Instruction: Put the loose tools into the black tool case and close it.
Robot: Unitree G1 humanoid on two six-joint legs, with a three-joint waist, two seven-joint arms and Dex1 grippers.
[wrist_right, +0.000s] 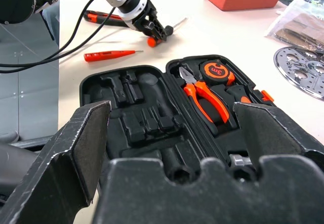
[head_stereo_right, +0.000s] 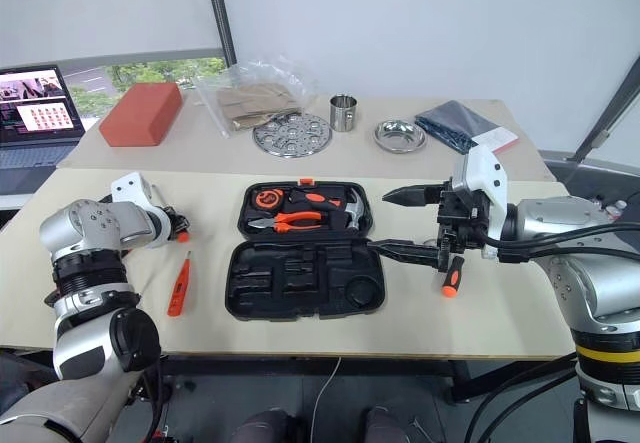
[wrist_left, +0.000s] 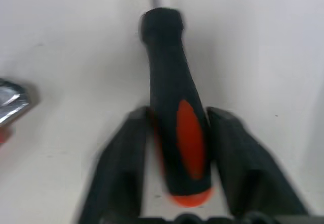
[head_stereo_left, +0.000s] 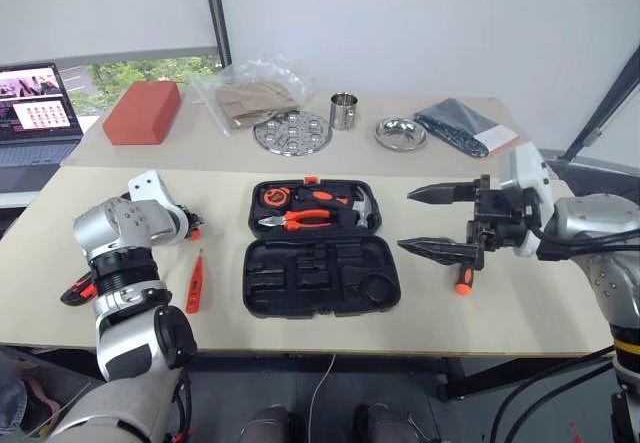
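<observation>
Left gripper (wrist_left: 174, 148) brackets a black-and-orange screwdriver (wrist_left: 174, 97) on the desk (head_stereo_left: 520, 303), fingers closing around its handle — apparently to lift it. Beside it lies the orange tester pen (head_stereo_left: 194, 281). The black tool case (head_stereo_left: 320, 248) sits open mid-desk, recesses waiting. Right gripper (head_stereo_left: 432, 221) hovers spread wide — unladen.

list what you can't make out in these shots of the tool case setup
- Left end effector: the left wrist view is blurred, so contact between its fingers and the screwdriver handle between them is unclear; in the left eye view the wrist covers it.
- Screwdriver shaft: cut off by the left wrist view's edge.
- Black tool case: the right end effector body hides its near corner in the right wrist view.
- Laptop: cut by the left eye view's edge.
</observation>
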